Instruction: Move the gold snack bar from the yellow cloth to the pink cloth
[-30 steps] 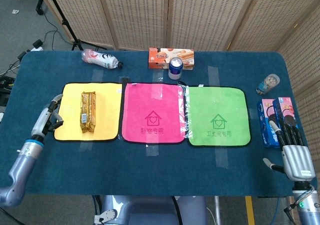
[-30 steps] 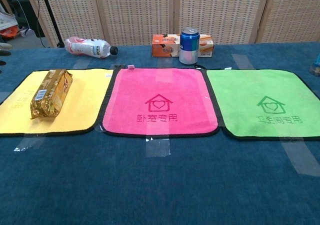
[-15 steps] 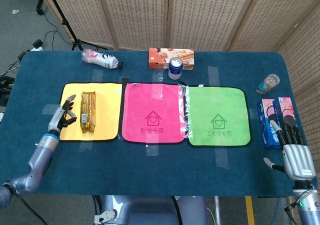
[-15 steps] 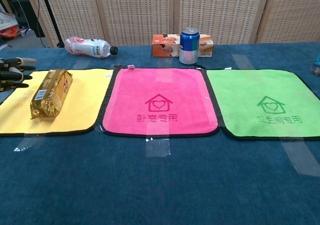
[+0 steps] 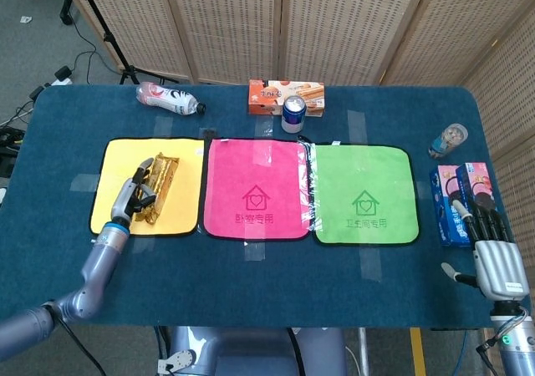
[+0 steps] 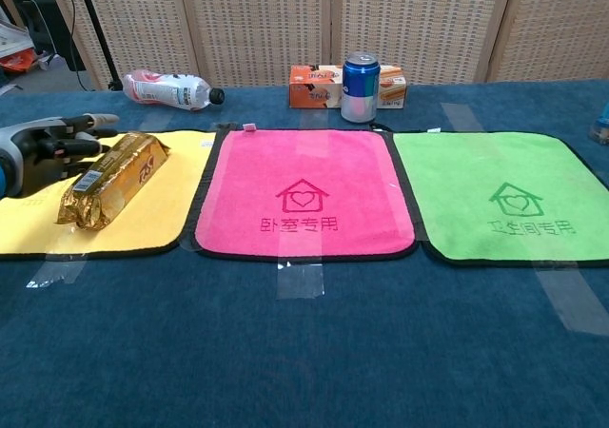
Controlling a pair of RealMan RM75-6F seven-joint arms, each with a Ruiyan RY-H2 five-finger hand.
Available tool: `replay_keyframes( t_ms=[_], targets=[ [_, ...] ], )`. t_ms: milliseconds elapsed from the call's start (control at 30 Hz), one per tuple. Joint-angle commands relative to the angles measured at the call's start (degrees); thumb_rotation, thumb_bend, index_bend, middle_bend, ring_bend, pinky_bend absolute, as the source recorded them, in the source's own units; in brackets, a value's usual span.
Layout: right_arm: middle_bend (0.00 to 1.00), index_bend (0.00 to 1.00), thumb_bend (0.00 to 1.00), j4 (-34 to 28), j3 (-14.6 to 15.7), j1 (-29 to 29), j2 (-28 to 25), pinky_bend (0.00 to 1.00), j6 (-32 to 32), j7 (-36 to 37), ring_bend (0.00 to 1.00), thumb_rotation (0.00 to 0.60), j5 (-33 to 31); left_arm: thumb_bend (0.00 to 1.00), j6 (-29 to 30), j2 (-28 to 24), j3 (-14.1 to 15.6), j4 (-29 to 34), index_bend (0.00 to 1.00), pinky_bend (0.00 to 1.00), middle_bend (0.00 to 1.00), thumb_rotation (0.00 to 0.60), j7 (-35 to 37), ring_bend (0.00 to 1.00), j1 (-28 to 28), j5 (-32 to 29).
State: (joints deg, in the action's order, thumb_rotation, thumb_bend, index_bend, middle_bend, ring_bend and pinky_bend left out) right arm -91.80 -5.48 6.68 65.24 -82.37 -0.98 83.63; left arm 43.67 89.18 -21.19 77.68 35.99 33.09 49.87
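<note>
The gold snack bar (image 5: 161, 187) lies skewed on the yellow cloth (image 5: 115, 160), its far end turned toward the pink cloth (image 5: 257, 189). My left hand (image 5: 136, 192) reaches in from the left, and its spread fingers touch the bar's left side without closing around it. In the chest view the same left hand (image 6: 49, 143) sits against the far left end of the bar (image 6: 114, 179), which rests on the yellow cloth (image 6: 166, 214) beside the pink cloth (image 6: 300, 166). My right hand (image 5: 493, 255) is held raised and empty at the table's right edge.
A green cloth (image 5: 364, 194) lies right of the pink one. At the back stand a lying bottle (image 5: 170, 99), an orange box (image 5: 269, 97) and a blue can (image 5: 293, 114). A small jar (image 5: 449, 139) and blue snack boxes (image 5: 458, 199) sit near my right hand.
My left hand moved right across the yellow cloth onto the snack bar's side. The bar turned, its far end swinging right. The right hand stayed put.
</note>
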Motion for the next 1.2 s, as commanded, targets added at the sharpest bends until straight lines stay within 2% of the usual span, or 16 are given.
replay_keyframes(
  t_ms=[33, 533, 1200],
  targets=[
    [0.00, 0.00, 0.00, -0.2, 0.0, 0.0, -0.1, 0.00, -0.1, 0.1, 0.00, 0.600, 0.1, 1.00, 0.1, 1.4, -1.1, 1.0, 0.00, 0.00, 0.00, 0.600, -1.3, 0.00, 0.9, -1.7],
    [0.00, 0.00, 0.00, -0.3, 0.0, 0.2, 0.0, 0.00, 0.5, -0.2, 0.00, 0.600, -0.7, 1.00, -1.0, 6.1, -4.1, 3.0, 0.00, 0.00, 0.00, 0.600, -6.4, 0.00, 5.6, -6.5],
    [0.00, 0.00, 0.00, 0.0, -0.8, 0.8, -0.8, 0.00, 1.8, 1.9, 0.00, 0.600, -2.3, 1.00, -2.0, 12.8, -6.7, 1.2, 0.00, 0.00, 0.00, 0.600, -14.3, 0.00, 14.3, -14.0]
  ],
)
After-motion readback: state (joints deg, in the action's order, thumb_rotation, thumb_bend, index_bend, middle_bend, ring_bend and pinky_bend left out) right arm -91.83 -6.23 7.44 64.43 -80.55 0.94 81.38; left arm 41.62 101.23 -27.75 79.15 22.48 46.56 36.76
